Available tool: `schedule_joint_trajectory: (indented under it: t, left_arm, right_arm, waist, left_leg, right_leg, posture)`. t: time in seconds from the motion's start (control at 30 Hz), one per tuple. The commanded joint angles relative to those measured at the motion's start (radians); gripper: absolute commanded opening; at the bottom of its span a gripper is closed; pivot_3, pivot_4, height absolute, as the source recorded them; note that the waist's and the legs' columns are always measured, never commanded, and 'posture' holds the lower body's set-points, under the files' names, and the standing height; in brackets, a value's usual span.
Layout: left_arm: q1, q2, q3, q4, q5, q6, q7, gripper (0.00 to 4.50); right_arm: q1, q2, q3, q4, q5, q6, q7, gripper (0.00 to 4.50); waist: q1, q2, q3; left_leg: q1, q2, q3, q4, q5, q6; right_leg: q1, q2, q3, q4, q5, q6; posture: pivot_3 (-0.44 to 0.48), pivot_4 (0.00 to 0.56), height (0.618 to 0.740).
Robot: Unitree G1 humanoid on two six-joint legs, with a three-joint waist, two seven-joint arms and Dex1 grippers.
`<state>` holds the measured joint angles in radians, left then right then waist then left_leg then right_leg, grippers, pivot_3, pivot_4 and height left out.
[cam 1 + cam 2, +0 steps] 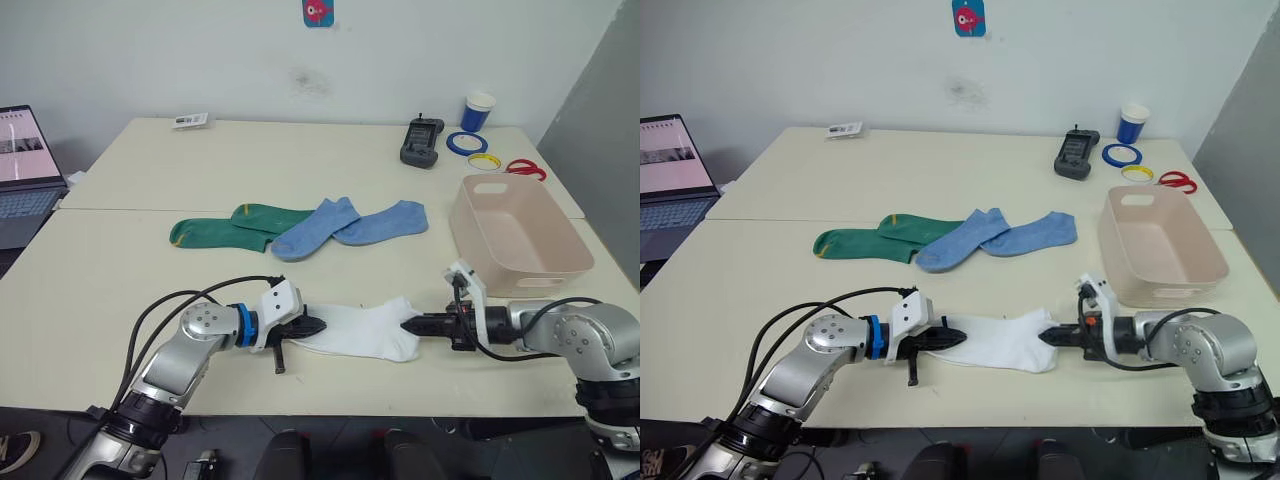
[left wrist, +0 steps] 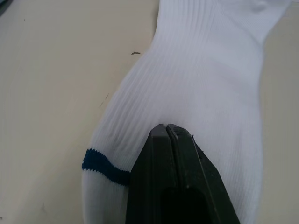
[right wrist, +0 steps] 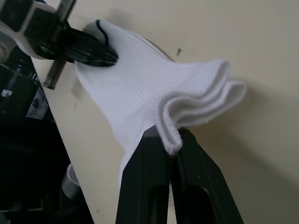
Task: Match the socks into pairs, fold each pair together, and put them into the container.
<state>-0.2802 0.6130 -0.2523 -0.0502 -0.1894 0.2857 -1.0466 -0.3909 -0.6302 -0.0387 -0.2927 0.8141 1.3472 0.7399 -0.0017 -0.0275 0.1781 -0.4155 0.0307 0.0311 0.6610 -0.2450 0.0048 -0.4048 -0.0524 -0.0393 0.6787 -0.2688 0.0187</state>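
The white pair (image 1: 362, 331) lies stacked near the table's front edge, its two cuffs layered in the right wrist view. My left gripper (image 1: 316, 325) is shut on the toe end with the dark blue stripe (image 2: 100, 164). My right gripper (image 1: 409, 323) is shut on the cuff end (image 3: 196, 109), which is lifted slightly off the table. Two green socks (image 1: 235, 228) and two light blue socks (image 1: 352, 225) lie overlapping in the middle of the table. The pale pink container (image 1: 570, 250) stands at the right, with nothing visible inside.
A laptop (image 1: 22, 170) sits at the far left. At the back right are a black handheld device (image 1: 422, 142), a blue cup (image 1: 478, 110), tape rings (image 1: 467, 142), and red scissors (image 1: 526, 168). A small label (image 1: 190, 120) lies at the back left.
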Motion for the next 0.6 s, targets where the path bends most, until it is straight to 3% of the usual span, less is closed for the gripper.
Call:
schedule_joint_trajectory:
  t: [0.03, 0.6]
  left_arm:
    - [0.023, 0.010, -0.042, 0.006, 0.036, 0.039, -0.003, 0.00]
    - [0.009, 0.009, -0.048, -0.010, 0.035, 0.057, 0.005, 0.00]
  right_arm:
    - [-0.025, 0.003, -0.004, -0.074, 0.063, 0.030, 0.010, 0.01]
    - [-0.201, 0.262, 0.158, 0.039, 0.022, -0.017, -0.076, 0.01]
  waist:
    - [0.000, 0.000, 0.000]
    - [-0.001, 0.000, 0.000]
  left_leg:
    - [0.000, 0.000, 0.000, 0.000, 0.000, 0.000]
    - [0.000, 0.000, 0.000, 0.000, 0.000, 0.000]
  right_leg:
    - [0.000, 0.000, 0.000, 0.000, 0.000, 0.000]
    - [0.000, 0.000, 0.000, 0.000, 0.002, -0.004]
  posture:
    - [0.000, 0.150, 0.740]
    - [0.000, 0.150, 0.740]
